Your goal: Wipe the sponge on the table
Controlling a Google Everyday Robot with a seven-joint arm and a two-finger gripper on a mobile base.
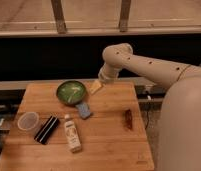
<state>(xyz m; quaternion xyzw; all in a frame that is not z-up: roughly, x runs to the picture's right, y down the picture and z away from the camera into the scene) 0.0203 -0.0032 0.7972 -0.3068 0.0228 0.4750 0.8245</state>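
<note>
Claw (96,87): spread wide and holding nothing, hanging over the rear of the worktop (110,146), just right of the bowl (71,92). It points down and left, toward the sponge (84,110). Sponge: lies flat on the worktop just in front of the bowl, below and left of the claw and clear of it. Judgement: a spread claw above a free sponge fits an approach to grasp it, and equally a withdrawal after wiping and release; no wet track or smear on the wood settles which. Other items stand away from the sponge, so the open wood to its right would allow a stroke: bottle (72,134) lying toward the front, black bar (46,130) and cup (28,121) at left, dark-red item (128,119) at right. Writing: the bottle carries a pale label, but it is not legible; no other markings noted.
</note>
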